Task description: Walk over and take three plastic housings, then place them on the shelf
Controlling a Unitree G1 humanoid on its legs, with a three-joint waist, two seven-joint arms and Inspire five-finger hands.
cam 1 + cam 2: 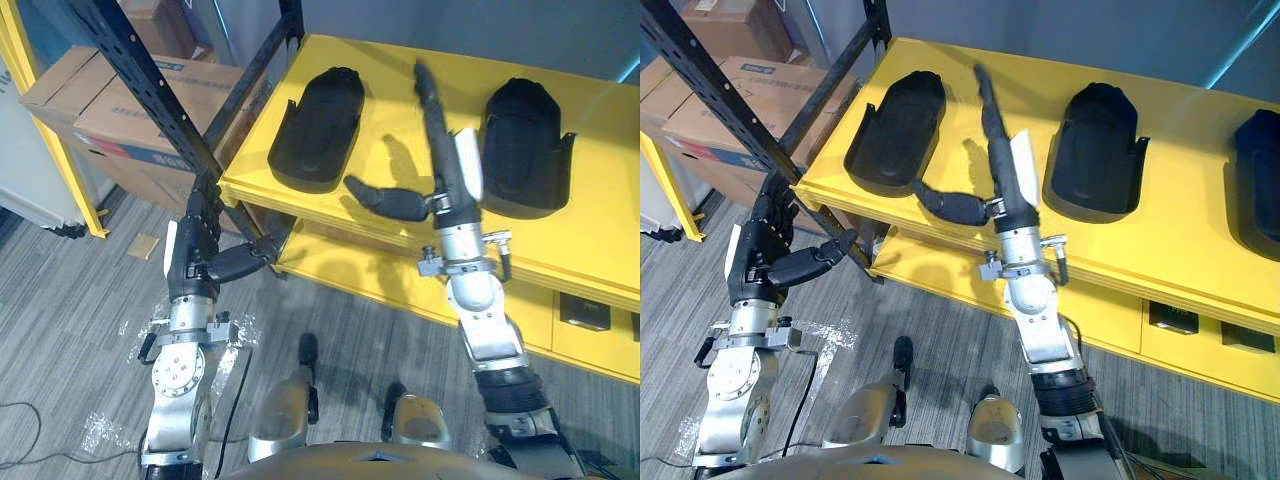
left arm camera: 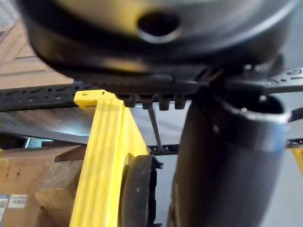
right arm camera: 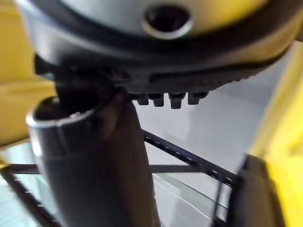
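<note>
Three black plastic housings lie in a row on the top level of the yellow shelf (image 1: 1180,250): the left housing (image 1: 895,130), the middle housing (image 1: 1098,150) and the right housing (image 1: 1262,180), which is cut off by the edge of the right eye view. The right hand (image 1: 445,165) reaches over the shelf between the left and middle housings. Its fingers are straight and point far, its thumb is spread to the left, and it holds nothing and touches neither housing. The left hand (image 1: 195,250) hangs near the shelf's near left corner, beside a black rack upright (image 1: 150,90), relaxed and empty. Cardboard boxes (image 1: 110,110) stand at the far left on the grey floor (image 1: 60,330).
</note>
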